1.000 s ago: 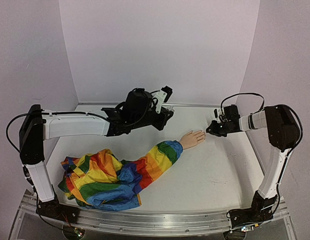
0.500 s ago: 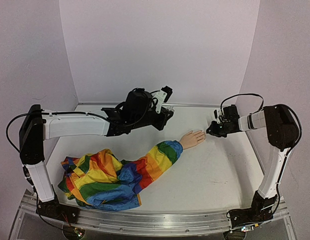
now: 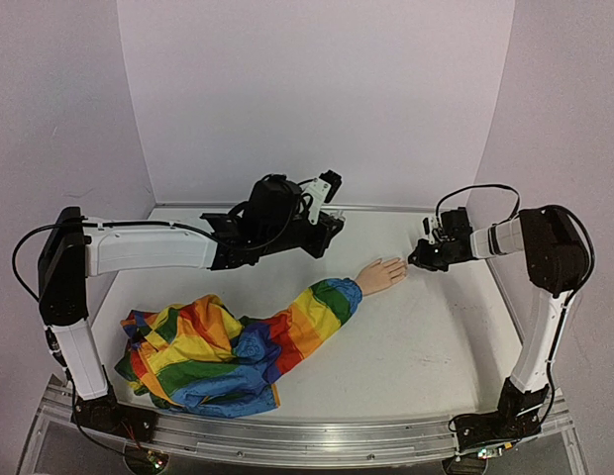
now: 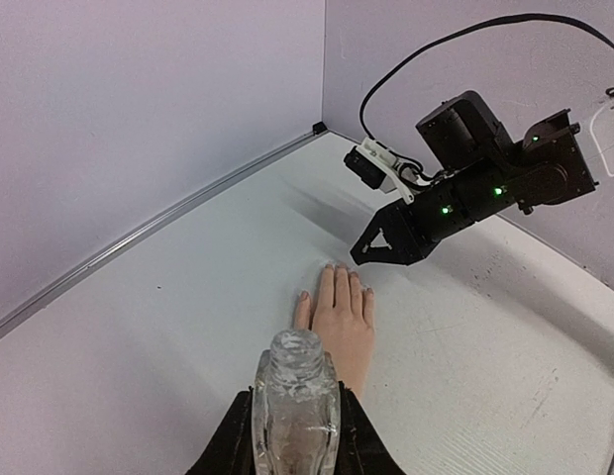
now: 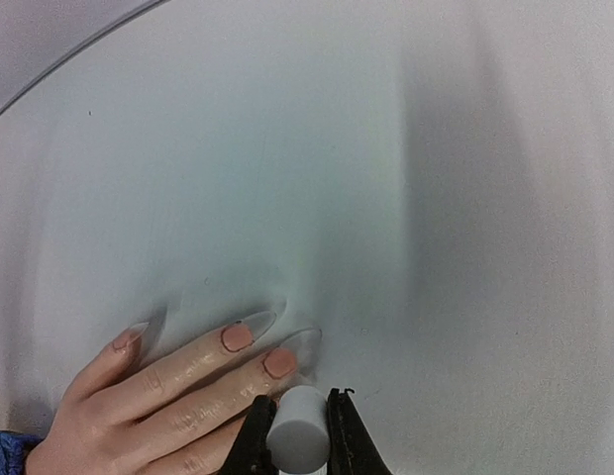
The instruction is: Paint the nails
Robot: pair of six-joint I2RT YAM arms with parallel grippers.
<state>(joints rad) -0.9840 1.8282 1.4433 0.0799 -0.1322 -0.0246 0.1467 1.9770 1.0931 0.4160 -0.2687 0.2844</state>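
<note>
Mannequin hand (image 3: 382, 274) flat on table (image 3: 426, 336), ending rainbow sleeve (image 3: 228, 341). Right gripper (image 3: 418, 259) just beside its fingertips (image 3: 400, 265); left gripper (image 3: 330, 222) well apart, toward back wall (image 3: 317, 99).

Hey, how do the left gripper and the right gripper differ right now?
The left gripper is shut on a clear bottle with an open neck; the right gripper is shut on a small pale cylinder. The right gripper is right at the nails of the mannequin hand; the left gripper is apart from it. Both are holding something.
</note>
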